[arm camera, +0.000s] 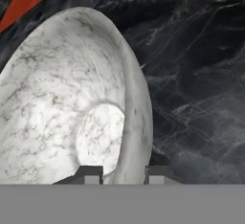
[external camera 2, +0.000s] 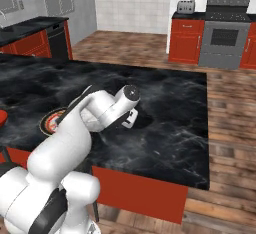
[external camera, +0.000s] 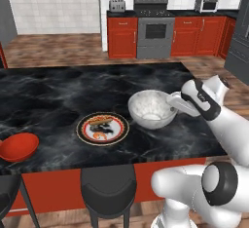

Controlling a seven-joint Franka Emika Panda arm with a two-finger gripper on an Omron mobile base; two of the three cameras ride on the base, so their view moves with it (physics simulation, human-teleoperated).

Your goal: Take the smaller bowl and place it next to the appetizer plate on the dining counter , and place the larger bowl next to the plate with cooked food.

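Observation:
The larger bowl, grey-white marbled, is low over the dining counter, just right of the plate with cooked food. My gripper is shut on the bowl's right rim. In the hand view the bowl lies close in front, and my gripper has one fingertip inside its rim and one outside. The smaller bowl, glossy red, rests near the counter's front left edge. The appetizer plate is out of view. My arm hides the marbled bowl in the right base view, where part of the food plate shows.
Dark round stools stand under the counter's front edge. Red cabinets and a stove line the far wall across a wooden floor. The counter's right end is bare black marble.

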